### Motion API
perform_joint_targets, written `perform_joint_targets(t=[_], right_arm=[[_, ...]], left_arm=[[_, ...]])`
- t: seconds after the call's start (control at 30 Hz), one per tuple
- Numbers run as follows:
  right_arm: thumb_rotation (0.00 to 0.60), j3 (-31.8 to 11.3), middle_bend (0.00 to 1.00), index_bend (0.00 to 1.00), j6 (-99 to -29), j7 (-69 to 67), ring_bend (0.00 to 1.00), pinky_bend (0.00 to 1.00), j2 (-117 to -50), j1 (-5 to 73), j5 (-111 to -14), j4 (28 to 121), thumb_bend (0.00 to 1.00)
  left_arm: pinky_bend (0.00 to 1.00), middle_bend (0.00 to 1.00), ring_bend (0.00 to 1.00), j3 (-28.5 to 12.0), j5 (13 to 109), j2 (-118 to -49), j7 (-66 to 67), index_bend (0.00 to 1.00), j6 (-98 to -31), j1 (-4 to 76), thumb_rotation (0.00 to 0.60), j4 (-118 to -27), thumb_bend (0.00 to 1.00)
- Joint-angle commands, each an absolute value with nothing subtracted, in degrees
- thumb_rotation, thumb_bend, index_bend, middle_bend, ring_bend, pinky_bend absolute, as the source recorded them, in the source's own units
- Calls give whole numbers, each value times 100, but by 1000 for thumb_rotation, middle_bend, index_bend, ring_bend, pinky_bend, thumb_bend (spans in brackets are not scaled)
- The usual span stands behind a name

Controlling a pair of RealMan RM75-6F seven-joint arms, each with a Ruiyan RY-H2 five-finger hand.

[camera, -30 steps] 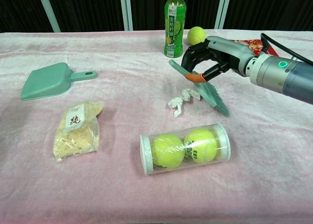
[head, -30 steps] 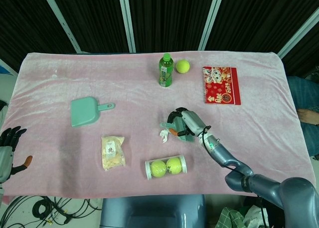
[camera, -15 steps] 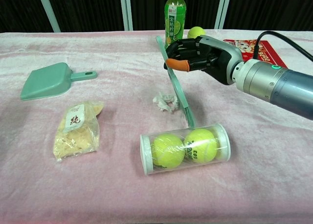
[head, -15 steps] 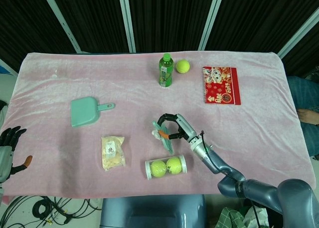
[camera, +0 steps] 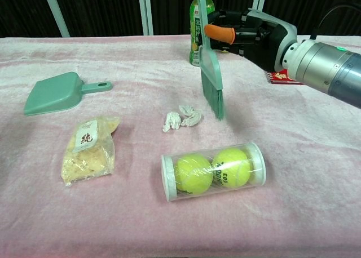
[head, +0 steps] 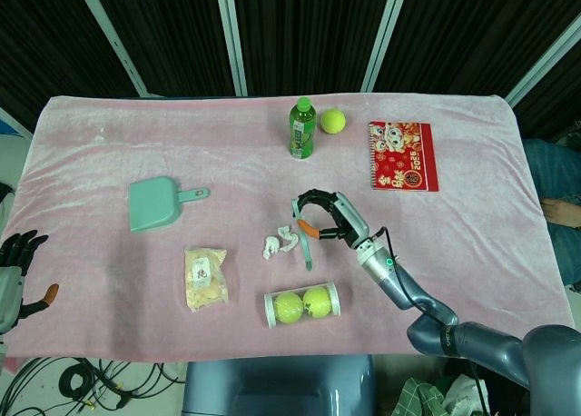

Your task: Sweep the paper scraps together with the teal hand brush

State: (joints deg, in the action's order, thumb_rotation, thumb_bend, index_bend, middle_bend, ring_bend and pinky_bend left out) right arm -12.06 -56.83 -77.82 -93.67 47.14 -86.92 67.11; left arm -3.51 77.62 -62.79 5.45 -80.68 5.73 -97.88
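From the head view, the right hand point(head: 329, 218) grips the teal plastic hand brush point(head: 305, 242) mid-cloth, just right of the crumpled white paper scraps point(head: 278, 244); the left hand point(head: 18, 266) hangs with fingers apart off the pink velvety tablecloth's point(head: 109, 134) left edge. From the chest view, the brush bristles hang just above open cloth, and in front of the scraps lies a clear plastic tube point(camera: 213, 170) holding two tennis balls.

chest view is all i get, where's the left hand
Observer: The left hand is off the near left corner of the table, fingers apart, holding nothing.
Operator: what's the red thing behind the right hand with the brush
Observer: A red spiral booklet, lying flat, right of the bottle.
Operator: anything else hidden back there
Observer: A loose tennis ball, just right of the bottle.
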Motion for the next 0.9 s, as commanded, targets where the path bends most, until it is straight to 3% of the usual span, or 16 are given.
perform_joint_targets(t=[0.03,0.3,0.63,0.9], right_arm=[[600,-1215,665,715,-5716,-6167,354,155,-9345,4682,-8521,6186,505],[600,-969,680,739,-5603,-3306,373,155,-9302,4576,-8348,5592,505],[600,-852,691,739,-5149,-1139,389,155,-9026,4582,-8013,5805,505],[600,-887,694,739,-3991,-28,401,154,-8634,4690,-7003,6434,505]], left_arm=[[231,76,8,-351,7761,-6279,546,150,-8067,573,600,-9791,309],[232,76,8,-344,7742,-6278,583,153,-8048,578,600,-9804,309],[251,76,9,-344,7736,-6276,600,154,-8054,575,600,-9823,309],[262,76,8,-343,7739,-6278,599,156,-8058,575,600,-9826,309]])
